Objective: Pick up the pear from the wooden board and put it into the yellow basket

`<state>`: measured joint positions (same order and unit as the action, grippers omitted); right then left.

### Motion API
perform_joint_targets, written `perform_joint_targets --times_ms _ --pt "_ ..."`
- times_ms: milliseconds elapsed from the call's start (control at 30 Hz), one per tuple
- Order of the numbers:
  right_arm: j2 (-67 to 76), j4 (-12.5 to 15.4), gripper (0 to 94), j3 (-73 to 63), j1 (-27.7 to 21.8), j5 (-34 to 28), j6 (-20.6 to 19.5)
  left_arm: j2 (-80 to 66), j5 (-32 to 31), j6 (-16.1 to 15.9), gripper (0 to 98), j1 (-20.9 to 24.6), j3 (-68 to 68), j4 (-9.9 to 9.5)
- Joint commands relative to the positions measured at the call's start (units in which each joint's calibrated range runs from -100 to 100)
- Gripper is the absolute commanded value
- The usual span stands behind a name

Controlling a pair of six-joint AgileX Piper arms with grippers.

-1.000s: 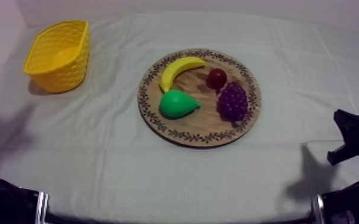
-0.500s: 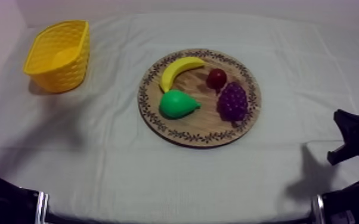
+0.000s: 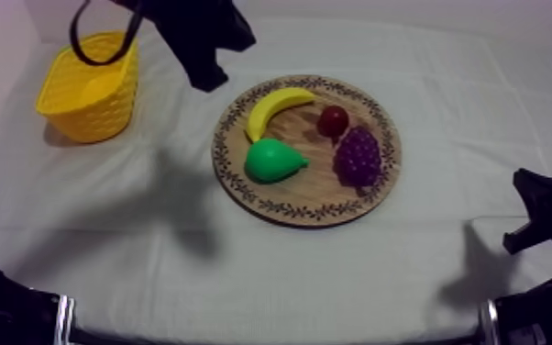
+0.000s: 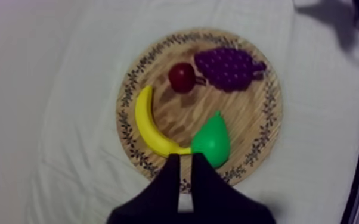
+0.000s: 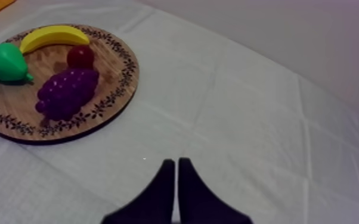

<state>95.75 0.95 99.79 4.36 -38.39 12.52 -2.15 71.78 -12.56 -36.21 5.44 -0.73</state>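
The green pear lies on the near left part of the round wooden board, its tip pointing at the grapes. My left gripper hangs high over the cloth between the yellow basket and the board. In the left wrist view its fingers are slightly apart, open on nothing, reaching in over the board's rim, with the pear and banana right beyond them. My right gripper rests low at the right edge, shut, well clear of the pear.
On the board with the pear are a banana, a small red fruit and a bunch of purple grapes. The basket stands at the far left of the cloth. The left arm's shadow falls on the cloth left of the board.
My left arm has swung in at the upper left and now hangs between basket and board; its shadow has spread over the cloth. The fruit, board, basket and right arm are unmoved.
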Motion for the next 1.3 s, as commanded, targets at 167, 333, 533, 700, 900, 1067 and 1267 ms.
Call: perform_joint_targets --times_ms 167,333,533,700,900,1067,1267 --pt "0.0 0.0 0.3 0.0 0.0 0.0 0.0 5.9 3.2 -0.2 28.1 -1.2 -1.8 -2.75" --pt "0.0 0.0 0.3 0.0 0.0 0.0 0.0 9.2 5.3 -0.3 74.4 -1.7 -2.7 -4.02" --pt "0.0 0.0 0.3 0.0 0.0 0.0 0.0 14.1 6.4 0.1 93.8 -1.7 -3.8 -5.04" --pt "0.0 0.0 0.3 0.0 0.0 0.0 0.0 19.7 6.5 0.2 96.0 -0.9 -5.2 -4.96" --pt "0.0 0.0 0.3 0.0 0.0 0.0 0.0 27.8 5.4 0.4 96.4 -0.6 -6.5 -5.11" --pt "0.0 0.0 0.3 0.0 0.0 0.0 0.0 33.6 4.0 0.7 96.5 -0.6 -7.4 -4.84" --pt "0.0 0.0 0.3 0.0 0.0 0.0 0.0 39.4 3.6 0.3 96.5 -0.7 -9.1 -3.65"
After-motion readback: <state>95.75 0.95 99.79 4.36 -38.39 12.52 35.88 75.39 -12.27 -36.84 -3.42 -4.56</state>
